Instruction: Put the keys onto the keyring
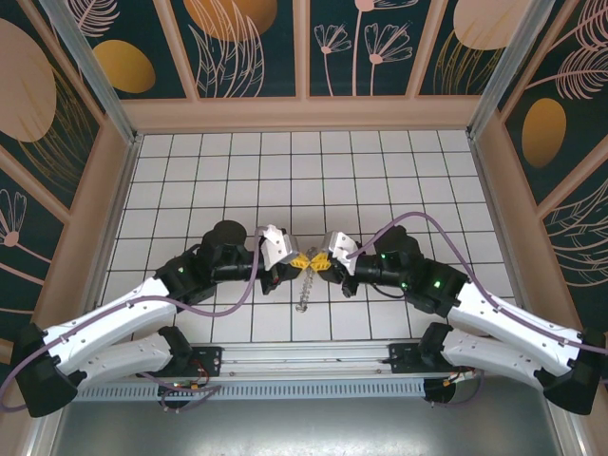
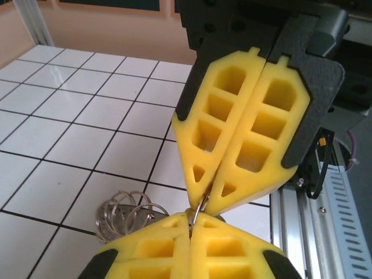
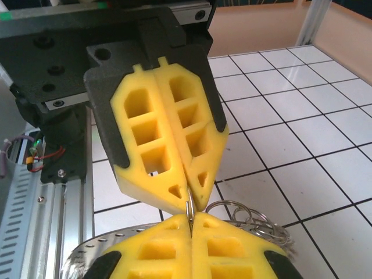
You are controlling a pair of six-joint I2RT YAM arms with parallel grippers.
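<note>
Keyring (image 2: 198,209) is showing as a thin silver loop up over the white floor tiles (image 1: 237,171). Left gripper (image 1: 300,257) is squeezing shut on the keyring from one side, and right gripper (image 1: 322,258) is squeezing shut on it from the other side. A bunch of small silver rings (image 2: 125,212) is hanging just under the keyring. Far behind the keyring, dark green walls (image 1: 380,57) are showing tan leaves, flowers and orange circles
</note>
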